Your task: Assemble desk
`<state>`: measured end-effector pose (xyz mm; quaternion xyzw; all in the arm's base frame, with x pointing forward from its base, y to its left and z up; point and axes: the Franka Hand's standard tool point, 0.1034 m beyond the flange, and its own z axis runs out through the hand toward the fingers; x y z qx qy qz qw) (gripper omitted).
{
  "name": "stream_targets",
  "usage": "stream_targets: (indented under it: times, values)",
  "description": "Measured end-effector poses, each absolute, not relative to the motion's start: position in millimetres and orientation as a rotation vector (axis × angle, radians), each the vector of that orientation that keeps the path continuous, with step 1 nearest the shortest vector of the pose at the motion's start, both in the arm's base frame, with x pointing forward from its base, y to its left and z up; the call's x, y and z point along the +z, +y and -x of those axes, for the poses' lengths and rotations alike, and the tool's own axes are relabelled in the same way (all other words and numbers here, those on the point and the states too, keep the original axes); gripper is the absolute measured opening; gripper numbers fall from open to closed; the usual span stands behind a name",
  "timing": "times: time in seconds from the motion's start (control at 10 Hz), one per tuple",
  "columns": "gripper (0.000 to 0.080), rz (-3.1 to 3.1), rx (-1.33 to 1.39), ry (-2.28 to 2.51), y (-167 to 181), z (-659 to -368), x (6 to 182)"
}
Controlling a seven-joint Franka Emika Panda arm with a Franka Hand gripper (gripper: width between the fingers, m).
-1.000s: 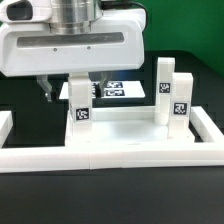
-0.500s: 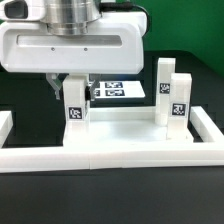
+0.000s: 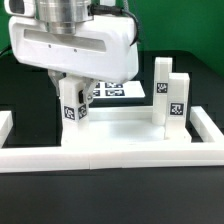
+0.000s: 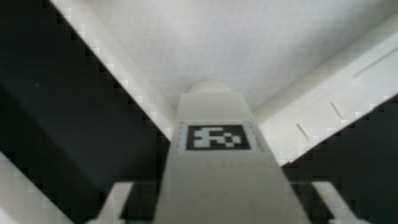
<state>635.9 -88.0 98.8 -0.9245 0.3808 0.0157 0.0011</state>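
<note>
- Exterior view: white plastic rimmed rectangular tabletop (image 3: 120,128) lies flat on the black counter (image 3: 205,60), up against the long white border rail (image 3: 110,154) that runs across the front and turns back at both ends.
- Arm's big white wrist housing (image 3: 72,42) is tilted, lower toward the exterior view's right, and fills the upper part of that view; it hides the top of what the tool carries.
- Tool (image 3: 70,92) points down, fingers pinching a small white rectangular leg block (image 3: 71,108) with a black-and-white tag. Block leans slightly, at the tabletop's corner on the exterior view's left. Can't tell whether its lower end touches the tray floor.
- Two more white tagged leg blocks (image 3: 170,98) stand upright, just beside each other, at the tabletop's side on the exterior view's right; the rear one is taller in frame and partly covered by the front one.
- Flat white marker board (image 3: 118,91) lies behind the tabletop, partly hidden by the tool and held block.
- Wrist view only: the held block (image 4: 219,150) seen end-on down its length, tag facing the camera, tabletop rim lines (image 4: 311,90) blurred behind it. Finger pads (image 4: 118,200) cut off at the frame edge, either side of the block.
</note>
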Motion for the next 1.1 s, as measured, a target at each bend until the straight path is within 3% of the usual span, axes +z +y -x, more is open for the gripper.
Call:
stream_targets:
  times: [0.5, 1.1]
  values:
    - [0.0288, 2.324, -0.058, 2.140, -61, -640, 98.0]
    - [0.0290, 1.899, -0.111, 2.537, -52, -634, 97.8]
